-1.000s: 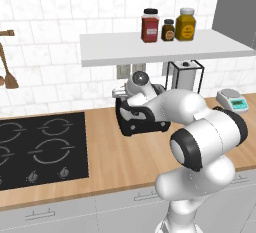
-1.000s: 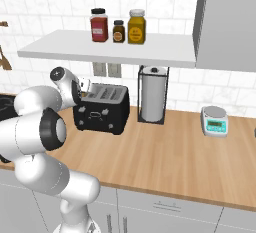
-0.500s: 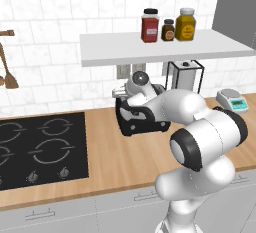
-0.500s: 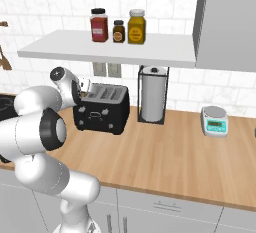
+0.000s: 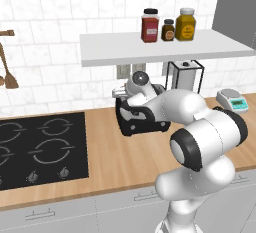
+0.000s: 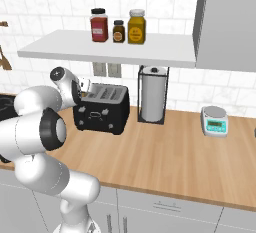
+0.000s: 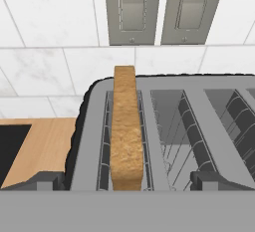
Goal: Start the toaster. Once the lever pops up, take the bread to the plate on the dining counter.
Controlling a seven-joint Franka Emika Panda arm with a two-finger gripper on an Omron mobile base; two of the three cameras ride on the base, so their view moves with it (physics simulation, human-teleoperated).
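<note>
Tan bread [image 7: 125, 131] stands upright in the toaster's [image 7: 169, 126] leftmost slot. Gripper [image 7: 128, 182] hovers right above it, jaws spread wide, grasping nothing.

One toaster [image 6: 101, 109], with four slots seen from the hand view and one slice of bread [image 7: 126, 131] standing in the leftmost. Three jars [image 6: 118, 26] on one shelf [image 6: 110, 50]. One wire-framed paper-towel holder [image 6: 153, 94]. One kitchen scale [image 6: 214, 121]. One black hob [image 5: 37, 149] with four burner rings. Three wall outlets [image 7: 161, 9]. One wooden counter [image 6: 175, 157].
</note>
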